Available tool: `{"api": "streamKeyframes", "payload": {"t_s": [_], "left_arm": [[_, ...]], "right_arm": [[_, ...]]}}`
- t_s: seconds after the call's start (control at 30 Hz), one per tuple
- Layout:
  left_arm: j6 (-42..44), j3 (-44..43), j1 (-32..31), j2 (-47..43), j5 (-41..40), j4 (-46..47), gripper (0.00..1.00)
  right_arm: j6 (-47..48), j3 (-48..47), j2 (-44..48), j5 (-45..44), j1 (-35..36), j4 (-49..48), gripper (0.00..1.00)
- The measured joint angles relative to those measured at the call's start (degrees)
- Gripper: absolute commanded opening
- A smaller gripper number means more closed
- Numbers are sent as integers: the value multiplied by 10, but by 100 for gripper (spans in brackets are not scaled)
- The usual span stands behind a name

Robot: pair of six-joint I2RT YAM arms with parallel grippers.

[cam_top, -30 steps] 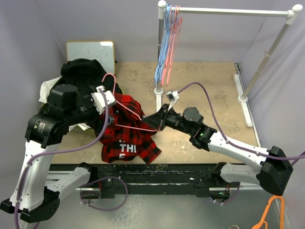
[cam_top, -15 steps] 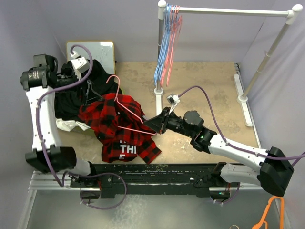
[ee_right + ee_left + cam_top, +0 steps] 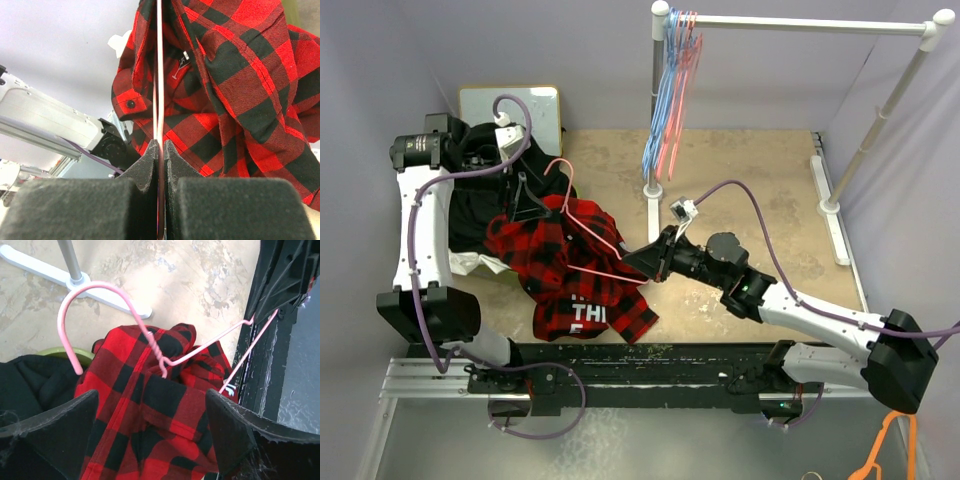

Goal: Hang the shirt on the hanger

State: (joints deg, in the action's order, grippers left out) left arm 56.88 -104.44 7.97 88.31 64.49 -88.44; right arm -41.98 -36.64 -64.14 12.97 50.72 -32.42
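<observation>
The red-and-black check shirt (image 3: 570,265) lies bunched on the table, its white lettering (image 3: 588,306) at the near hem. The pale-pink hanger (image 3: 582,222) runs through its collar, hook (image 3: 556,168) pointing to the far left. My right gripper (image 3: 642,262) is shut on the hanger's right end; in the right wrist view the wire (image 3: 159,100) runs straight up out of the closed pads, the shirt (image 3: 230,75) behind it. My left gripper (image 3: 525,202) hovers over the collar, jaws wide open. In the left wrist view the shirt (image 3: 150,415) fills the gap between the fingers, below the hanger's hook (image 3: 90,287).
A black garment (image 3: 480,190) and a white cloth (image 3: 468,262) lie left of the shirt. A white board (image 3: 510,100) leans at the back left. A white rack (image 3: 790,22) carries light-blue and pink hangers (image 3: 668,100); its post foot (image 3: 653,190) stands near the shirt. An orange hanger (image 3: 890,440) lies bottom right.
My left arm has swung up and back to the far left, its gripper staying near the collar. The shirt's left side has spread out leftward. The right arm has held still.
</observation>
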Motion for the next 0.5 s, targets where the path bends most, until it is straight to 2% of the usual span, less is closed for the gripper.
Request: {"api": "streamKeyframes", "payload": {"t_s": [0.4, 0.43, 0.5], "left_arm": [[52, 44, 0, 56, -46, 1, 84], [54, 49, -2, 57, -47, 1, 83], [60, 63, -6, 60, -47, 1, 70]], "right_arm": [[6, -21, -23, 13, 0, 2, 0], [6, -22, -25, 15, 0, 2, 0], [6, -24, -29, 16, -1, 3, 0]]}}
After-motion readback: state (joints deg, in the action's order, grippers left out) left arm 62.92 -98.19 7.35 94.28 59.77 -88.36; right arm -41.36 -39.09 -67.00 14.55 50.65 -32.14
